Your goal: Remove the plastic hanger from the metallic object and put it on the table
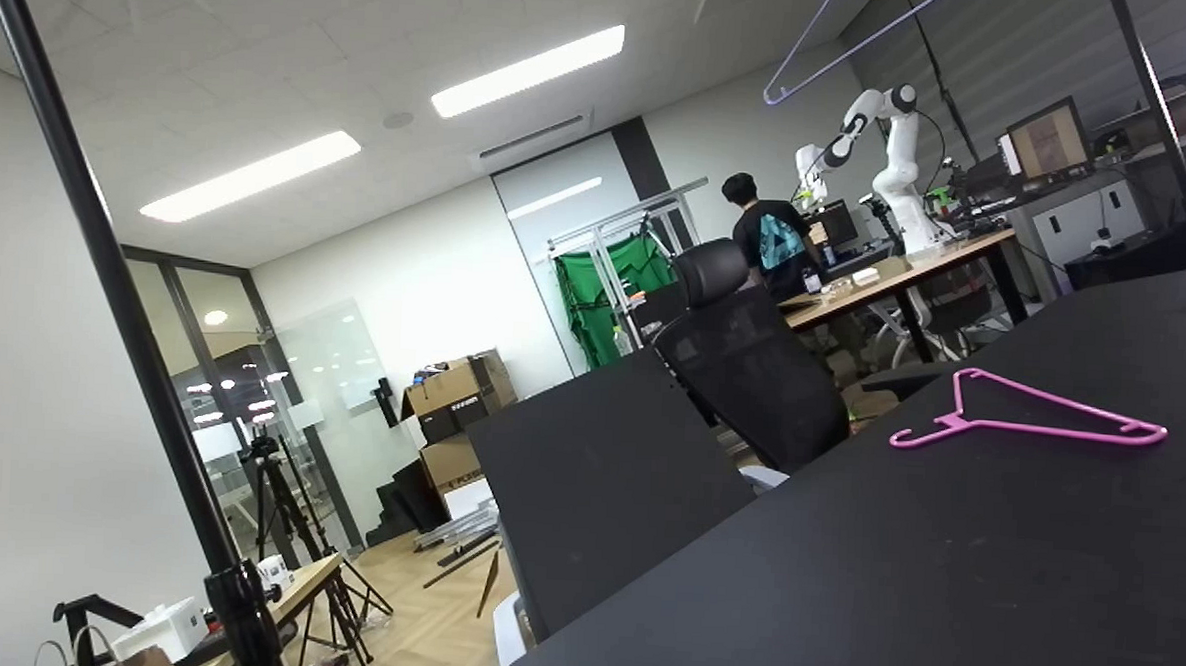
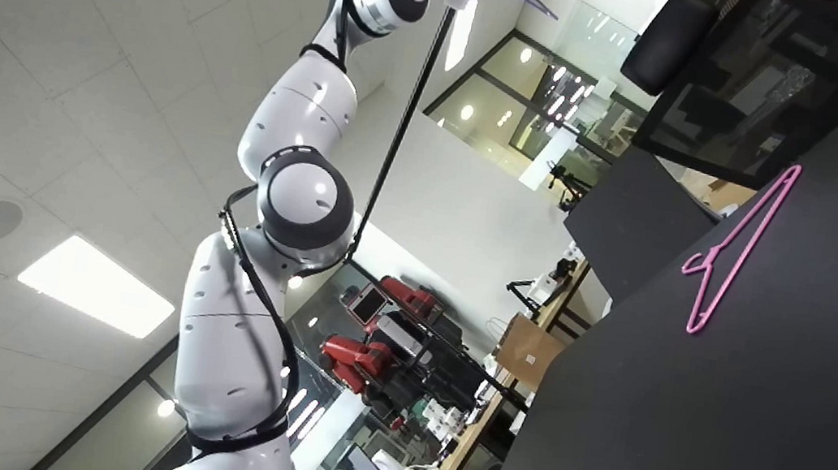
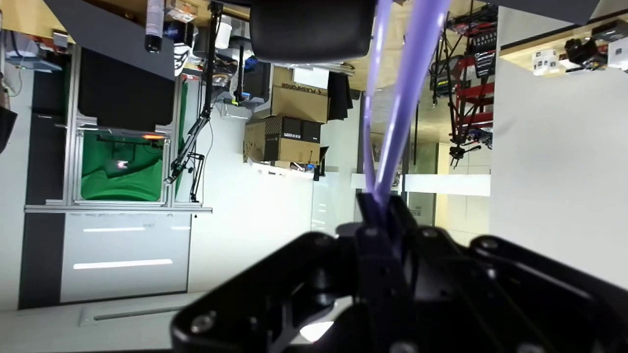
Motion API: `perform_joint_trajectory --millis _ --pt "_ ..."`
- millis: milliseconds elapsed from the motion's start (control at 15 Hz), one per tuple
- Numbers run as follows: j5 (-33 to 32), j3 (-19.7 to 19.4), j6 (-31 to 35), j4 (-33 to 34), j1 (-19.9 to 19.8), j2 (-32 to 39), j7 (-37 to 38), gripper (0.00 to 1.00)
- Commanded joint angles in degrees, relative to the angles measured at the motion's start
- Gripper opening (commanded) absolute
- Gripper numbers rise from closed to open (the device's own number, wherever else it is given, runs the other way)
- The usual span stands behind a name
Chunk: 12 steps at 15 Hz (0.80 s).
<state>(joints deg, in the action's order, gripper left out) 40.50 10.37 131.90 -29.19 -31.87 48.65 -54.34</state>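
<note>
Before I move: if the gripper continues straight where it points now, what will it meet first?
Shut on the lavender hanger, the gripper seems to have free space ahead, perhaps until the far wall near the cardboard boxes; depth is unclear.

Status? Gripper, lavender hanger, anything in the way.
Gripper shut on lavender hanger. Hanger up in the air, not yet on black table; can't tell if fully unhooked. Pink hanger lies on table, might crowd the set-down.

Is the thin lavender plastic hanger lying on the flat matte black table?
No: the wrist view shows the hanger clamped in the black two-fingered tool, and an exterior view shows it apart from the table.
</note>
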Motion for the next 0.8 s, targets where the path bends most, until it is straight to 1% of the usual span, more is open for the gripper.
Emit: perform_joint_trajectory --millis 0,200,267,400,467,733 --pt "0.9 1.4 -0.3 3.6 -0.3 1.0 1.7 0.02" --pt "1.2 2.2 0.0 3.9 -0.3 0.5 1.0 0.02" --pt "-1.1 2.0 -3.1 12.1 0.5 4.9 4.0 0.02" --pt "-2.2 2.1 -4.4 13.9 0.7 5.5 5.2 0.02" --pt "0.5 2.5 -1.9 4.7 -0.7 0.1 2.0 0.02" --pt "-0.1 1.9 -3.8 4.2 -1.5 -0.5 3.5 0.02"
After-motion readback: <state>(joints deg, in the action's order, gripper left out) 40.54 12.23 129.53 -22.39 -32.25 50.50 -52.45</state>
